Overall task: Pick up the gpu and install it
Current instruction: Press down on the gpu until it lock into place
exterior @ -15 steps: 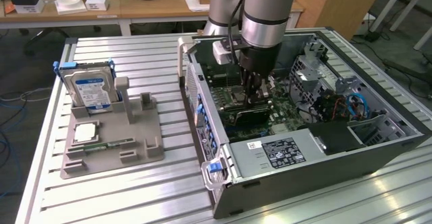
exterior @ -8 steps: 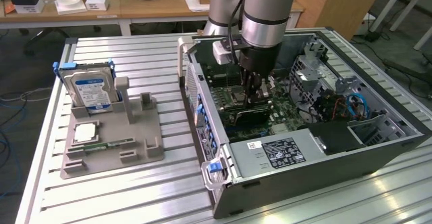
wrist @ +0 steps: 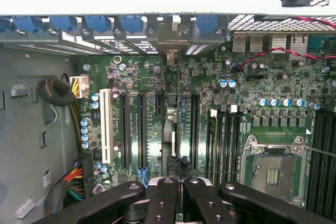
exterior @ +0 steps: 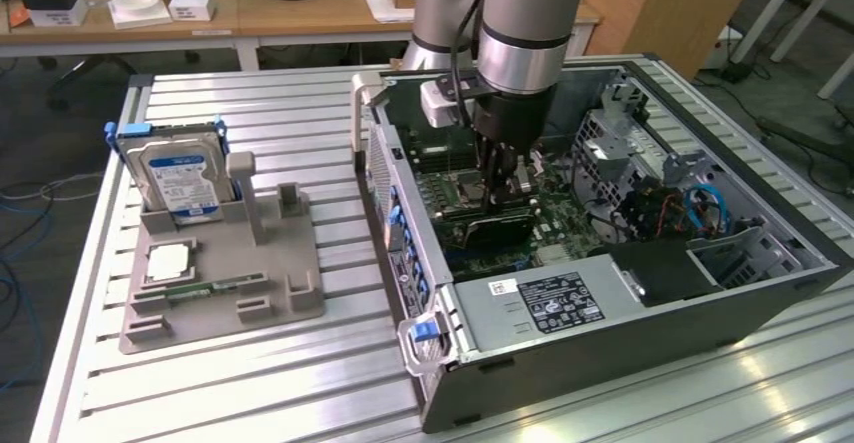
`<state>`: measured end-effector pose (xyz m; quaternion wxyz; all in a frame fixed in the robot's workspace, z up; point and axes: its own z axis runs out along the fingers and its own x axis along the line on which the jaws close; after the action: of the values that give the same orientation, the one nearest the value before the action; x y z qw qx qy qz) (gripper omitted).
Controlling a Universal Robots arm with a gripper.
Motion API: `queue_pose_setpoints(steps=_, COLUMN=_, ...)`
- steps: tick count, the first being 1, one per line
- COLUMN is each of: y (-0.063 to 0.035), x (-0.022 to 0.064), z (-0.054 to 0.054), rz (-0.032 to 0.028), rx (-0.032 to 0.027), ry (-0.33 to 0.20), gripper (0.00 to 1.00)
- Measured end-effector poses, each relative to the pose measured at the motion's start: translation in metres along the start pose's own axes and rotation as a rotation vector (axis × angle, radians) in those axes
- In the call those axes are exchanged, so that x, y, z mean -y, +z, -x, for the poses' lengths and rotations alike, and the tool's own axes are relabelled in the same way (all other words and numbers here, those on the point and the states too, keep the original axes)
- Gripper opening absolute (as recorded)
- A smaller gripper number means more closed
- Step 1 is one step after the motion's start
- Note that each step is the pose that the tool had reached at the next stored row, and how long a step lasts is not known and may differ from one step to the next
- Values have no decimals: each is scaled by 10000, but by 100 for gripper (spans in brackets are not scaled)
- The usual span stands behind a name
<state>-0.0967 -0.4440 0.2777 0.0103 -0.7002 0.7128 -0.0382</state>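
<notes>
The gpu (exterior: 483, 227) stands on edge on the green motherboard (exterior: 447, 158) inside the open computer case (exterior: 641, 338). In the wrist view the gpu (wrist: 171, 129) shows edge-on as a thin dark strip in line with the long black expansion slots (wrist: 142, 129), its silvery end bracket (wrist: 170, 43) against the case's rear wall. My gripper (exterior: 502, 201) reaches straight down into the case, and its black fingers (wrist: 163, 195) are shut together on the card's upper edge (wrist: 179, 182).
On the slatted table at the exterior view's left, a grey holder (exterior: 274, 303) carries a silver hard drive (exterior: 183, 178), a square chip (exterior: 170, 261) and a green memory stick (exterior: 214, 288). Inside the case are a power supply (exterior: 561, 298), drive cages (exterior: 627, 148), cables (wrist: 63, 93) and the CPU socket (wrist: 273, 169).
</notes>
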Motion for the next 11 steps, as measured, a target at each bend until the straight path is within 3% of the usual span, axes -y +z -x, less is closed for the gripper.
queue_pose_setpoints(steps=5, y=-8, x=-118, z=-2, rz=-15, rx=1, ry=0, gripper=10)
queue_pose_setpoints(steps=11, y=-17, x=-255, z=-5, rz=-88, rx=3, ry=4, gripper=10)
